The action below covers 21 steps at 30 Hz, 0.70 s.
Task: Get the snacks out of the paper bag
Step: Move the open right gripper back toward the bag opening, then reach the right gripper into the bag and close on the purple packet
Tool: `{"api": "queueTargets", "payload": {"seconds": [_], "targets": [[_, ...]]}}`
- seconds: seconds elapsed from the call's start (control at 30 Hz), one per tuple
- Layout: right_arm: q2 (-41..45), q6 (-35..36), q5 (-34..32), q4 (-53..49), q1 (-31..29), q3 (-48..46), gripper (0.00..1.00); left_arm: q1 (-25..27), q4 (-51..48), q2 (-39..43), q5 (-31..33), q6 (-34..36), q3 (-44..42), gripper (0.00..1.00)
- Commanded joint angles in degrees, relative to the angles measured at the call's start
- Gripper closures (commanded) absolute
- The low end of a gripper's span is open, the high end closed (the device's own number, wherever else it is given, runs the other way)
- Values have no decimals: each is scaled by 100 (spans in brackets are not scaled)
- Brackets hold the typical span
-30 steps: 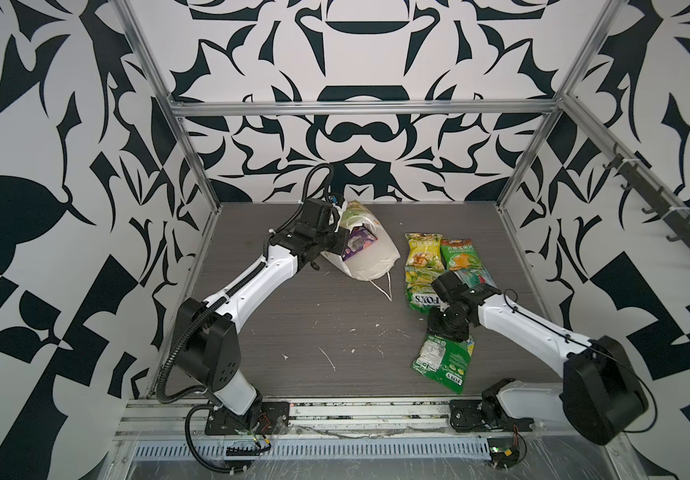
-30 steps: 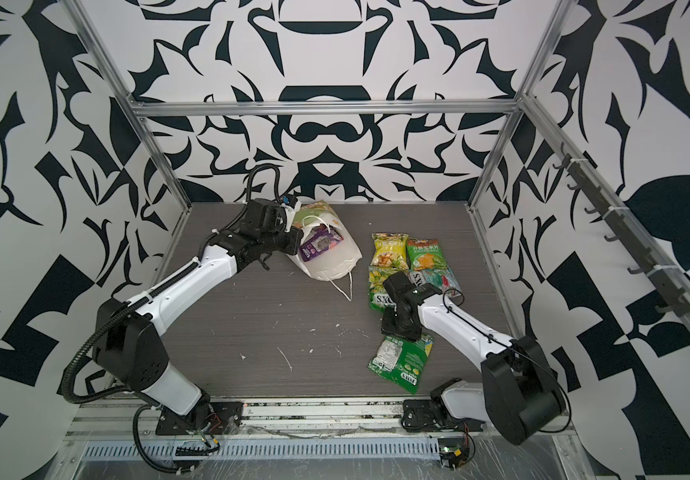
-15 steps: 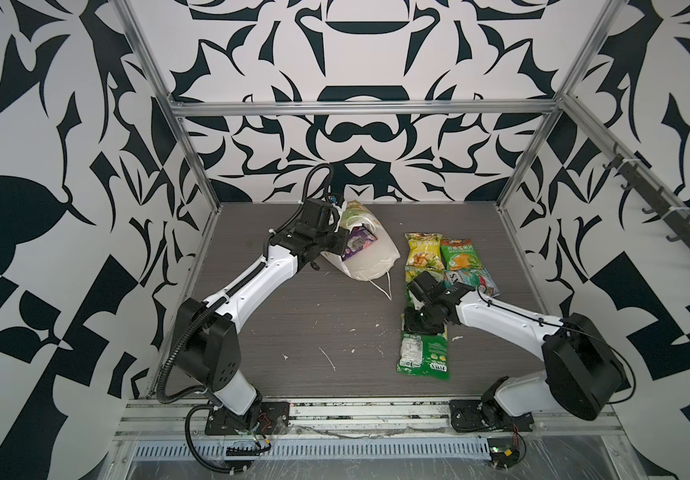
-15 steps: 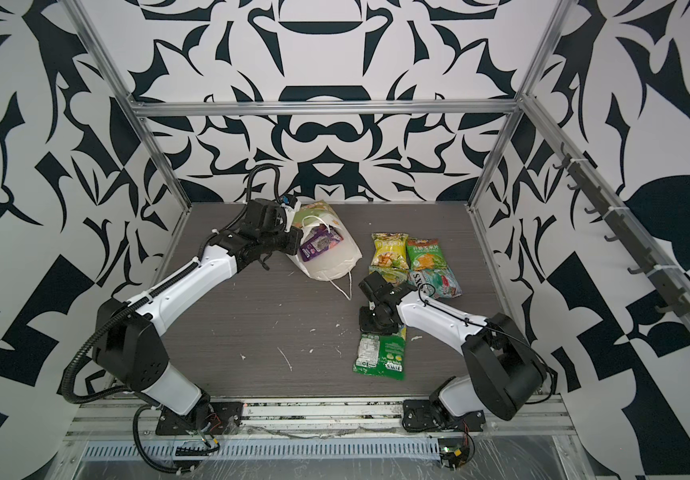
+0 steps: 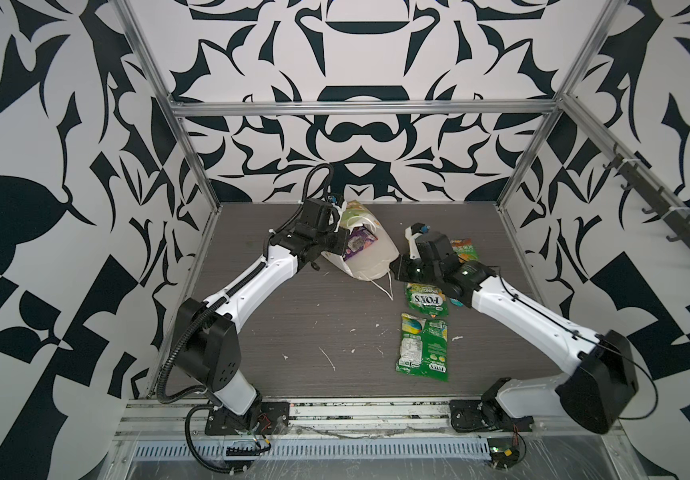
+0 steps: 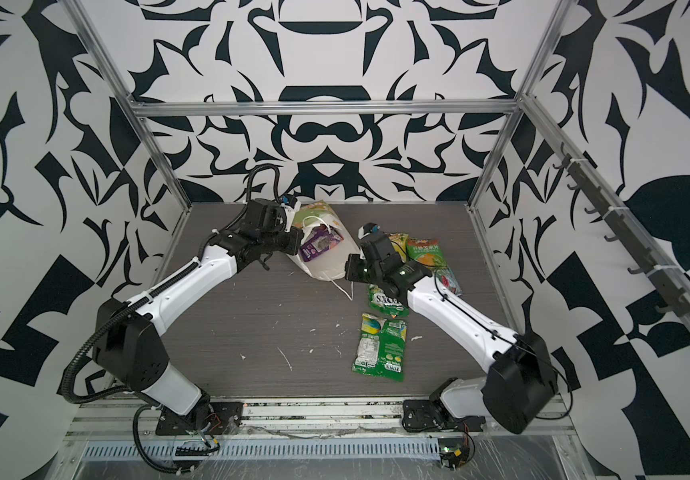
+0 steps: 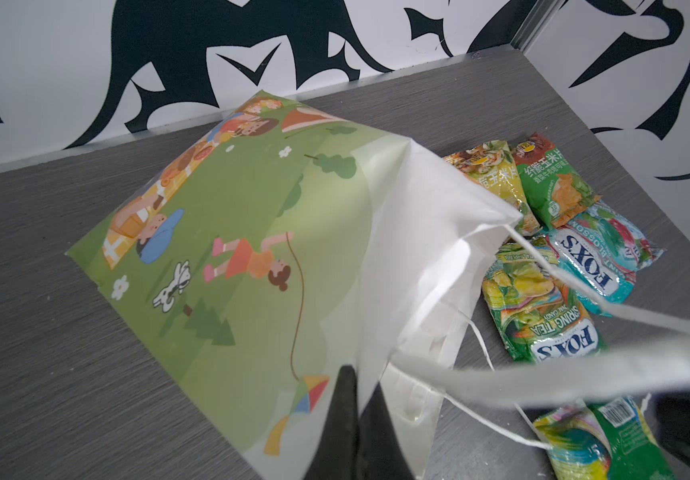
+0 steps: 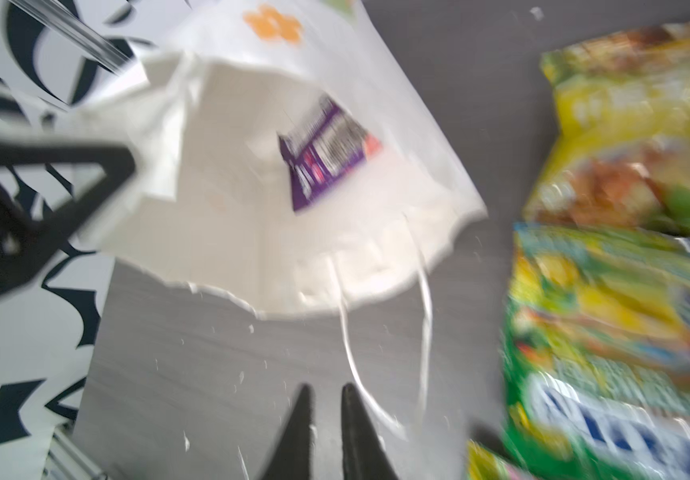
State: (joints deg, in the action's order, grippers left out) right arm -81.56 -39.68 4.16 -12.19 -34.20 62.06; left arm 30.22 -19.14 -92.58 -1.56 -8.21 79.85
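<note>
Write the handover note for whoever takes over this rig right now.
Left pincer: shut on the rim of the paper bag, which lies on its side with the mouth open.
Right pincer: jaws a slit apart, empty, just in front of the bag's mouth.
Done: five snacks out on the table: yellow packet, orange-and-green packet, teal packet, Spring Tea packet, front green packet.
Left: purple packet inside the bag; take it out.
</note>
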Motion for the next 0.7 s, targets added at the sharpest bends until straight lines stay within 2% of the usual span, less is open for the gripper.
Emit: {"api": "queueTargets", "payload": {"seconds": [0.0, 0.13, 0.33, 0.5, 0.6, 0.67], "targets": [[-765, -586, 29, 2120, 12, -46, 92, -2, -31, -35, -180, -257, 259, 100], [-1606, -726, -78, 2820, -59, 289, 94, 19, -61, -13, -192, -294, 324, 100], [-2409, -1204, -517, 2987, -77, 654, 93, 28, -58, -10, -208, -278, 342, 100], [-2784, -1650, -927, 2504, -79, 1034, 81, 79, -47, -45, -300, -274, 416, 100], [-3020, -1971, -649, 2605, -23, 1181, 69, 107, -55, -97, -315, -252, 459, 100], [-3079, -2078, -624, 2795, -23, 1124, 66, 108, -64, -129, -325, -261, 486, 100]]}}
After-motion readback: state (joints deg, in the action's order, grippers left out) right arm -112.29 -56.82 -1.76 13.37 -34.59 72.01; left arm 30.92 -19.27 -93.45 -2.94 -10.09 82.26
